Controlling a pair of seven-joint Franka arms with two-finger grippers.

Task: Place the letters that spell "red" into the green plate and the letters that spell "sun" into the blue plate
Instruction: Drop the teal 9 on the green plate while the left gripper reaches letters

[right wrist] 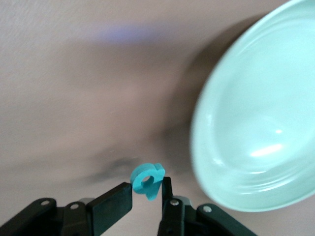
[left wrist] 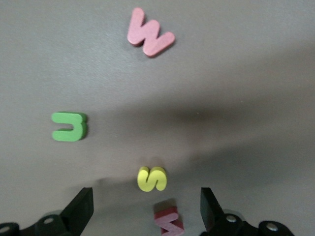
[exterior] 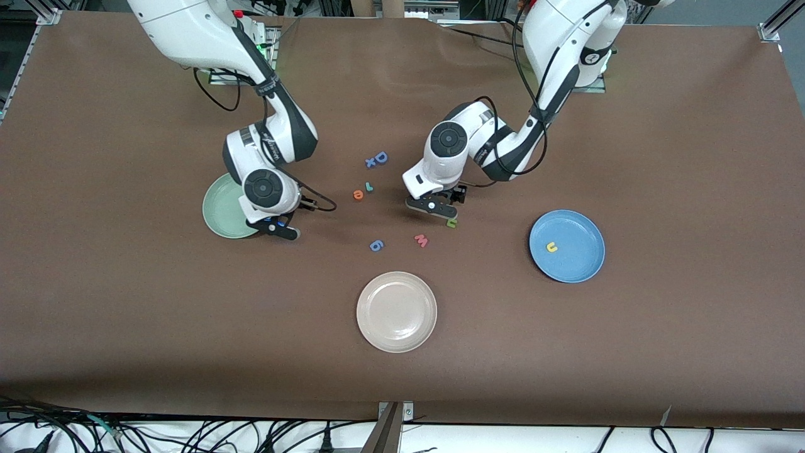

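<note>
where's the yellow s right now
The yellow s lies on the table under the left gripper, between its open jaws in the left wrist view, beside a dark red letter and near the green n.

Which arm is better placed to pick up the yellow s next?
Left. The left gripper hangs open right over the yellow s. The right gripper is shut on the teal r beside the green plate.
</note>
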